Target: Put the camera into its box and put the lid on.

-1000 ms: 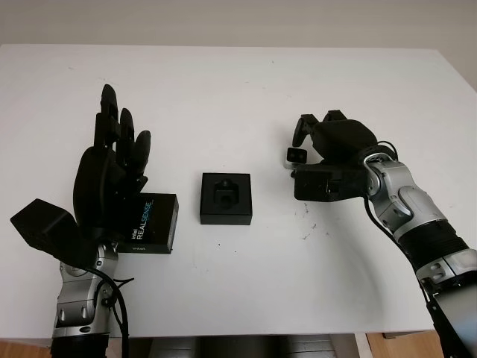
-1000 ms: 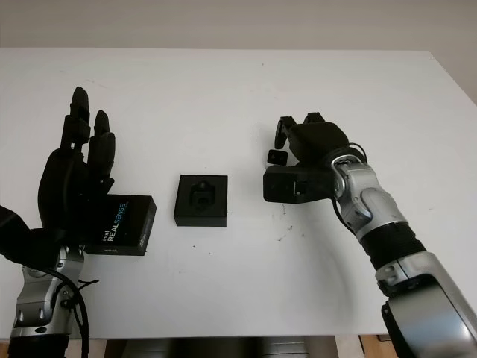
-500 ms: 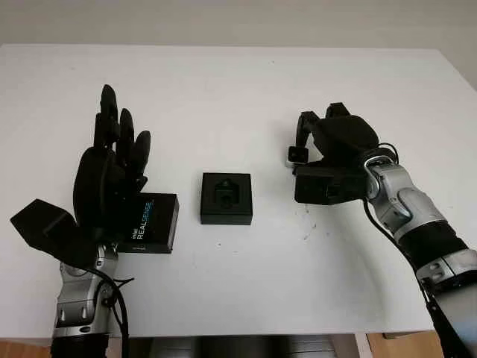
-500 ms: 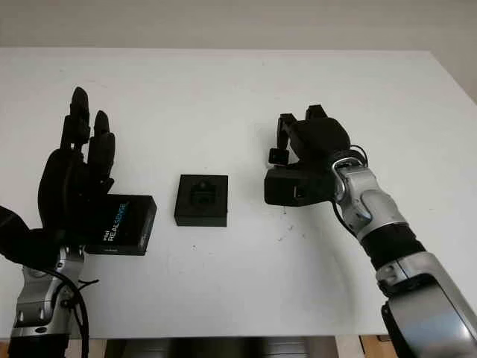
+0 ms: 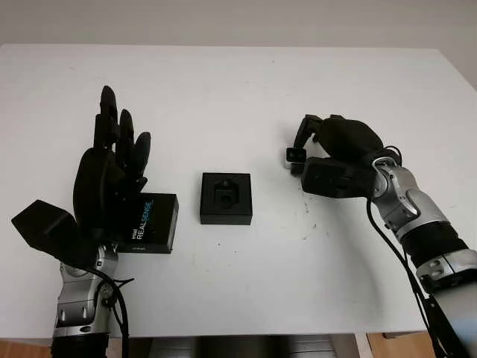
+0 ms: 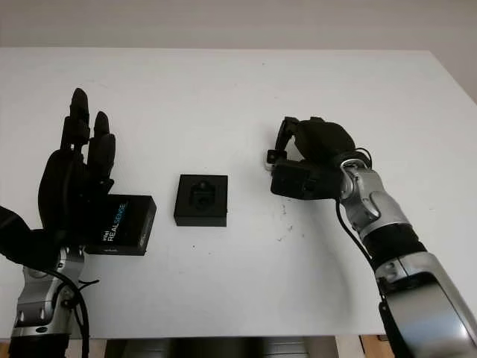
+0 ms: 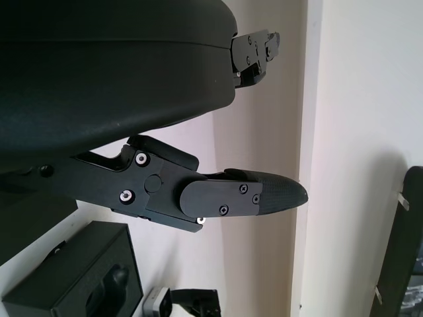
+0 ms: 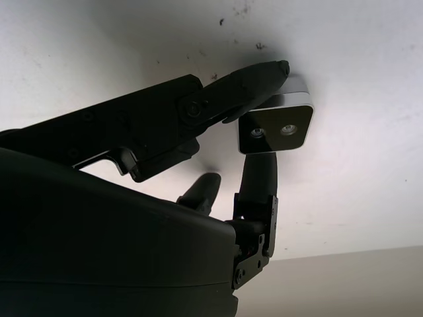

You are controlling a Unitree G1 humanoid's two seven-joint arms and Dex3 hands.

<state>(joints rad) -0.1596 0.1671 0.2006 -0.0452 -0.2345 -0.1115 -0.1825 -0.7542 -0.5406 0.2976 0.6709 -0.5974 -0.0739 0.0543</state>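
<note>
White table [image 5: 223, 82], a few dark specks on it right of centre; pale wall behind the far edge. Open black box [image 5: 226, 198] sits mid-table with its moulded insert showing, nothing in it. The lid [image 5: 153, 224], printed REALSENSE, lies flat just left of the box, partly under the left hand. Left hand [image 5: 112, 175] is raised over the lid's left end, open, holding nothing. Right hand [image 5: 328, 153] is on the right side of the table, well apart from the box, with fingers [image 8: 254, 79] curled around the small silver-and-black camera [image 5: 293, 154]. In the right wrist view one finger presses the camera's top edge and another comes up from below it, so it is pinched; two lenses face out. Camera looks at or just above the table surface, contact not clear. Versus a second ago: right wrist rolled so the palm now faces more downward, camera sits in about the same place; left hand, lid and box unchanged.
</note>
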